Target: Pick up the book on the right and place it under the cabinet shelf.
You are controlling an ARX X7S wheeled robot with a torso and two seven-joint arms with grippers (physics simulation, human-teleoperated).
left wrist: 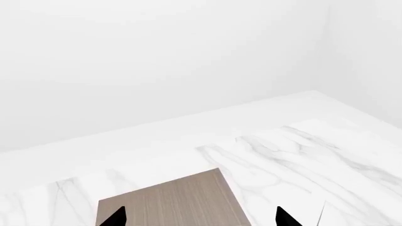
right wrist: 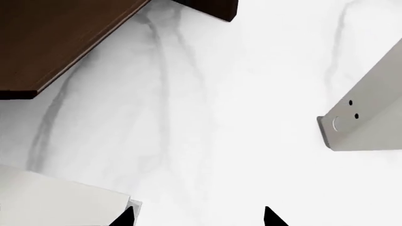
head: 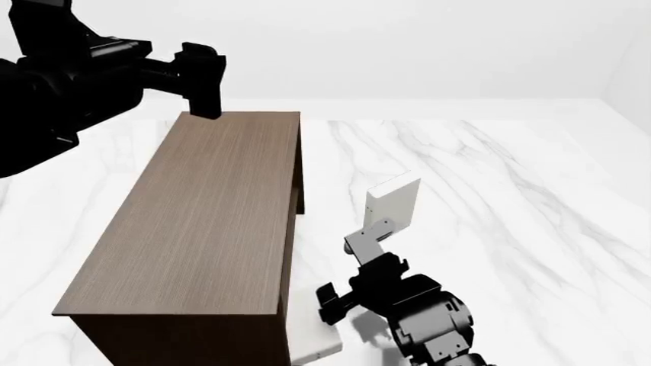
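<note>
While the book [head: 392,203] stands upright on the marble floor [head: 508,198] just right of the cabinet shelf [head: 203,213], the right gripper [right wrist: 196,217] hovers nearby, fingers spread and empty. The left gripper [left wrist: 199,217] is likewise released above the cabinet top.

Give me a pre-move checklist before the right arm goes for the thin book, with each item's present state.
1. Right gripper empty: ok, fingertips apart, nothing between them.
2. Thin pale grey-white book in sight: ok, standing on the white marble floor, right of the long dark brown wood-grain cabinet.
3. Gripper lined up on that book: not ok, the book sits off to the side in the right wrist view.
4. Thicker white book out of the way: cannot tell, it lies close beside the right gripper.
5. Left gripper clear of the path: ok, open above the cabinet's far end.
</note>
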